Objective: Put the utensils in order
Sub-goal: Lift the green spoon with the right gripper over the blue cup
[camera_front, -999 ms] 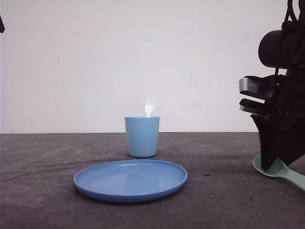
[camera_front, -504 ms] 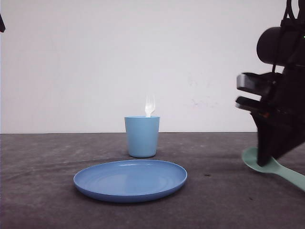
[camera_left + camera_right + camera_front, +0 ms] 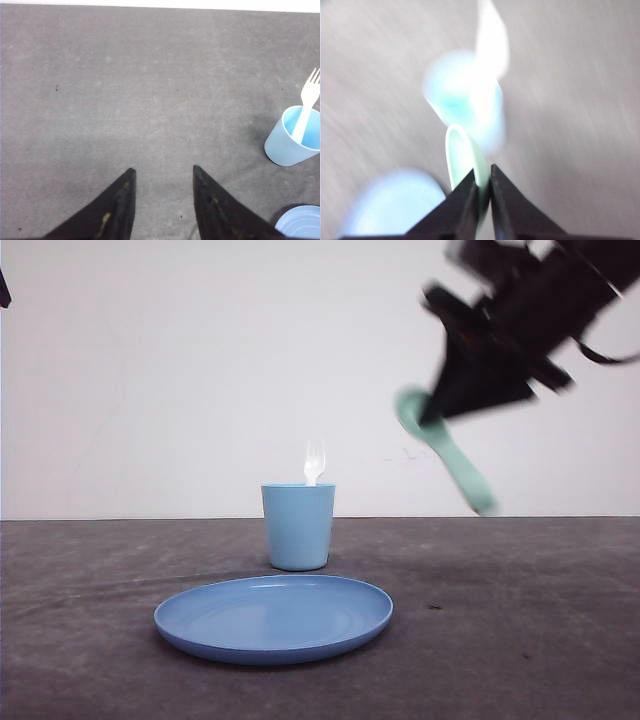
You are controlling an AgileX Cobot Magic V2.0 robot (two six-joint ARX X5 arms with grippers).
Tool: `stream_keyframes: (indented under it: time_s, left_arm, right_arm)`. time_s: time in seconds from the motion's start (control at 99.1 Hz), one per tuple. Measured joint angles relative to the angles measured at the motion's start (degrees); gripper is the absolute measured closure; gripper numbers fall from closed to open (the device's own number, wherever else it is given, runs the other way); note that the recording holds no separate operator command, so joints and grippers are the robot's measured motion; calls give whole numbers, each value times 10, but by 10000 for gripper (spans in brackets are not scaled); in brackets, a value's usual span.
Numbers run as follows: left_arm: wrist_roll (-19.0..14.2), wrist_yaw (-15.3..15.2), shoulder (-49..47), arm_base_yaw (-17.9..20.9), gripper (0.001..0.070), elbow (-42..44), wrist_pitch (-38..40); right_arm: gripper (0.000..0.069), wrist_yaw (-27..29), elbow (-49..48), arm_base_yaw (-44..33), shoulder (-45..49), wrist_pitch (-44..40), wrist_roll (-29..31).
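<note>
Mint-green plastic, the spoon (image 3: 445,448) hangs in the air at about two o'clock from the cup (image 3: 298,526), its bowl up and toward the cup and its handle slanting down and away. The right gripper (image 3: 432,412), blurred in the front view, has its fingers (image 3: 470,200) clamped together on the spoon near the bowl. The white fork (image 3: 314,462) stands upright in the light blue cup, tines up above the rim. The round blue plate (image 3: 273,616) lies on the grey counter (image 3: 500,640) just at six o'clock of the cup, nearer the camera. In the left wrist view, the left gripper (image 3: 162,172) hovers over bare counter, fingers apart and holding nothing, with the cup and fork well off to one side.
</note>
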Motion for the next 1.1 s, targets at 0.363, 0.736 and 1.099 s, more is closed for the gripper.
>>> stream_keyframes:
  time_s: [0.363,0.736,1.099]
  left_arm:
    - [0,0,0,0,510,0,0]
    - [0,0,0,0,510,0,-1]
    - [0,0,0,0,510,0,-9]
  right_arm:
    - [665,63,0,72,40,270,-7]
    - [665,115,9,89,176,533,-54]
    - [665,117,137,89,280,436,-80]
